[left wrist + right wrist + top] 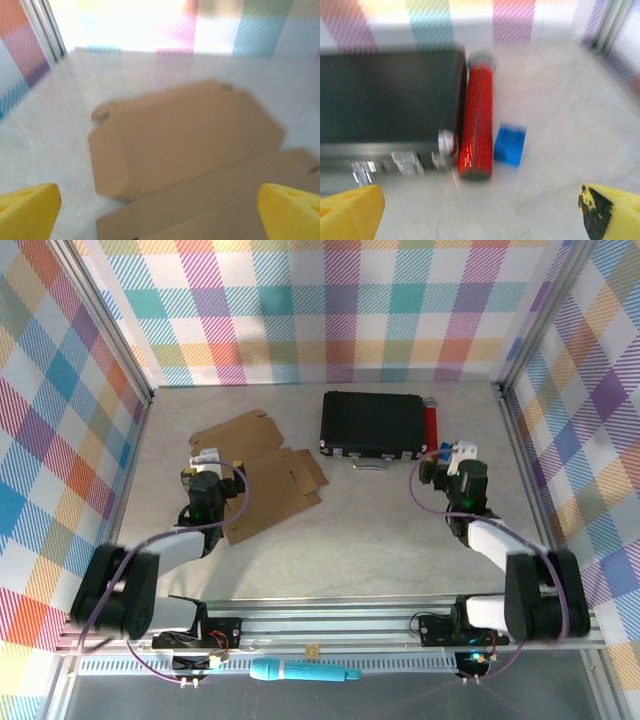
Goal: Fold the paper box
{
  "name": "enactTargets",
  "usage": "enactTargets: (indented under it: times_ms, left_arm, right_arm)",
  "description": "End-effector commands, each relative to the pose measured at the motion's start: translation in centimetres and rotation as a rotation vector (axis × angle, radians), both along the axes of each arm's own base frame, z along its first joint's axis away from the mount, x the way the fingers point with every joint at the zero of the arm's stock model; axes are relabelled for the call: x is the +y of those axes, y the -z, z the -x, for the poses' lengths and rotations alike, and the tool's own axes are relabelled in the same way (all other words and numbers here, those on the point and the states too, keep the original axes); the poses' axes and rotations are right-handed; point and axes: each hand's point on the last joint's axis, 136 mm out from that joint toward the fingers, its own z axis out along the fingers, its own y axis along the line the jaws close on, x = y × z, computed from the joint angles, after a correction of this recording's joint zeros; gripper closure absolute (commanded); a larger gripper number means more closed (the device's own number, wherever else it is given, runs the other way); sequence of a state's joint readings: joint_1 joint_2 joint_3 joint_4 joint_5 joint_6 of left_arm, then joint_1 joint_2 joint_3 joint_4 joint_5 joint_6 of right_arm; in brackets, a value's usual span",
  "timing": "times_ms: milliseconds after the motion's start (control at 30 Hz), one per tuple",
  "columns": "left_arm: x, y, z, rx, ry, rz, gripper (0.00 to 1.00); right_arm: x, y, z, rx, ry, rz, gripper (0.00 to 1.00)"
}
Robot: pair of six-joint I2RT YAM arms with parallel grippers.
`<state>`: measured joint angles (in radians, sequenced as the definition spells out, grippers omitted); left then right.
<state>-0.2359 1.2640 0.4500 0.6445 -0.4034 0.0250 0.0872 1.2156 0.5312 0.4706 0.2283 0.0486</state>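
Your left gripper (208, 460) is hovering, fingers spread wide, over the left edge of the flat brown cardboard paper box (262, 472) lying unfolded on the table. Your right gripper (452, 453), equally spread, is facing the black rectangular case (372, 424).

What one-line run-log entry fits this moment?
paper box: flat, unfolded | left tool: open, facing box | right tool: open, facing black case

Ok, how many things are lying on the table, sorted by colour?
Brown: 1, the paper box
Black: 1, the case
Red: 1, the tube
Blue: 1, the little block
Total: 4
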Motion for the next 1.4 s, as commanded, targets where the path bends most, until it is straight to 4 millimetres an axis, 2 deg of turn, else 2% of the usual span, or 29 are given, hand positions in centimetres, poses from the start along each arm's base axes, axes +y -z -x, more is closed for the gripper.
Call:
enactTargets:
  times_ms: [0,33,67,100,133,167,200,233,267,300,400,500,567,633,733,833,933,1000,1100,1367]
  left_arm:
    - [1.9,-11.1,0.0,-0.175,-0.230,0.112,0.00]
    - [2.9,-12.9,0.2,-0.135,-0.329,0.242,0.00]
    - [3.3,-13.7,0.8,-0.022,-0.397,0.368,0.00]
    - [3.4,-14.1,1.6,0.089,-0.433,0.435,0.00]
    - [3.0,-14.6,1.0,0.144,-0.434,0.506,0.00]
    - [1.7,-14.5,-0.7,0.200,-0.339,0.608,0.00]
    - [0.5,-14.1,-1.9,0.247,-0.257,0.719,0.06]
    - [-0.2,-13.3,-2.4,0.297,-0.241,0.823,0.13]
    - [-0.6,-12.0,-2.0,0.357,-0.273,0.892,0.17]
    - [-0.9,-10.7,-1.2,0.418,-0.304,0.926,0.21]
    - [-2.5,-6.3,2.2,0.601,-0.343,1.013,0.36]
    - [-3.7,-2.4,6.3,0.719,-0.343,1.079,0.41]
    - [-3.1,0.1,9.2,0.801,-0.381,1.041,0.42]
    - [-1.9,1.6,10.8,0.852,-0.431,1.000,0.44]
    - [-0.6,3.2,10.3,0.867,-0.444,0.965,0.45]
    - [-0.4,4.7,8.0,0.912,-0.415,0.960,0.51]
    - [-1.5,6.2,5.5,0.980,-0.365,0.969,0.68]
    - [-1.6,7.6,4.6,1.012,-0.365,0.959,0.71]
    - [-0.3,9.3,4.4,1.060,-0.401,0.857,0.71]
    - [2.7,11.5,5.5,1.108,-0.445,0.762,0.74]
  right_arm:
    - [-1.4,-14.6,-0.8,-0.224,0.124,-0.054,0.01]
    - [-1.7,-18.2,-1.3,-0.233,0.158,-0.102,0.01]
    - [-2.2,-21.1,-2.0,-0.220,0.212,-0.209,0.01]
    - [-2.7,-21.8,-2.2,-0.153,0.280,-0.300,0.01]
    - [-3.4,-21.5,-1.5,-0.052,0.391,-0.422,0.01]
    - [-4.3,-20.8,-0.5,0.004,0.503,-0.545,0.01]
    - [-3.7,-20.7,-1.1,0.015,0.452,-0.620,0.02]
    - [-1.9,-21.6,-2.5,0.005,0.284,-0.671,0.10]
    - [-0.3,-22.3,-3.1,0.006,0.180,-0.694,0.15]
    - [0.8,-22.2,-3.1,0.044,0.149,-0.713,0.20]
    - [5.2,-20.3,-2.5,0.204,0.033,-0.750,0.33]
    - [10.9,-17.9,-0.6,0.295,-0.153,-0.742,0.36]
    - [15.1,-14.7,1.3,0.422,-0.255,-0.744,0.39]
    - [18.9,-11.5,3.0,0.562,-0.335,-0.737,0.42]
    - [23.8,-7.6,4.9,0.733,-0.442,-0.742,0.47]
    - [27.5,-4.9,5.5,0.822,-0.527,-0.758,0.52]
    - [29.2,-2.2,5.3,0.876,-0.535,-0.767,0.55]
    - [29.5,-0.2,5.0,0.892,-0.525,-0.772,0.55]
    - [29.5,2.8,4.7,0.924,-0.500,-0.760,0.53]
    - [31.0,7.6,3.3,0.985,-0.444,-0.861,0.48]
